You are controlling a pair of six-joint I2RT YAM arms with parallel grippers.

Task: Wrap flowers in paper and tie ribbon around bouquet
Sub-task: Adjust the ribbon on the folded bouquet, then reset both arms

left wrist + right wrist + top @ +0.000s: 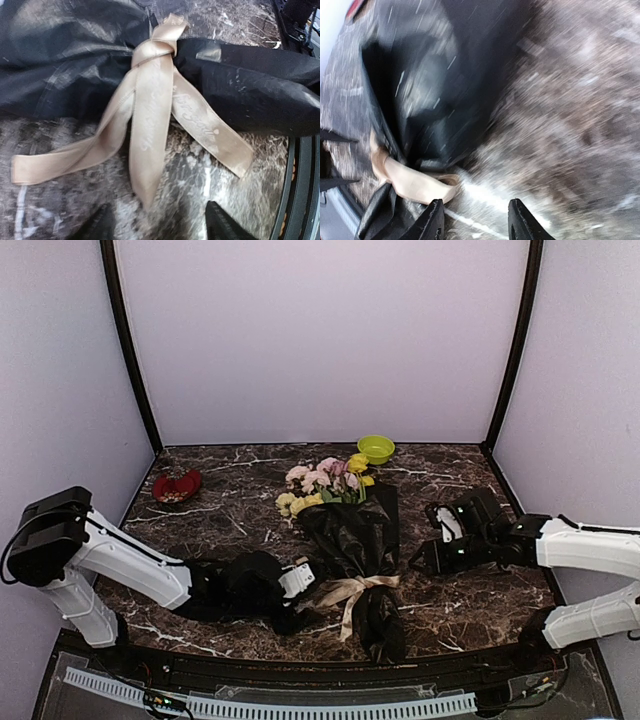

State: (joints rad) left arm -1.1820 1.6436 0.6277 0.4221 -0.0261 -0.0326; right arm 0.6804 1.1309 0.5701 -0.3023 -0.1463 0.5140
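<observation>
The bouquet (348, 540) lies near the middle of the dark marbled table (220, 520). Its pink and yellow flowers (322, 483) point toward the far wall and spill out of the black crinkly paper (352, 530), which narrows toward the near edge. The beige ribbon (357, 588) is knotted around that narrow waist, and its loose tails lie flat on the tabletop on the bouquet's left and near side. The left gripper (306, 592) sits low just beside the knot on the left; its wrist view shows both fingers spread apart, with black paper, the ribbon knot and its tails, and marble ahead and nothing held. The right gripper (415, 560) hangs near the bouquet's right side, apart from the paper; its wrist view is blurred, yet the jaws stand open over bare table. A green bowl (376, 449) and a red object (177, 486) sit toward the far edge, the bowl just behind the flowers and the red object well apart from the bouquet
</observation>
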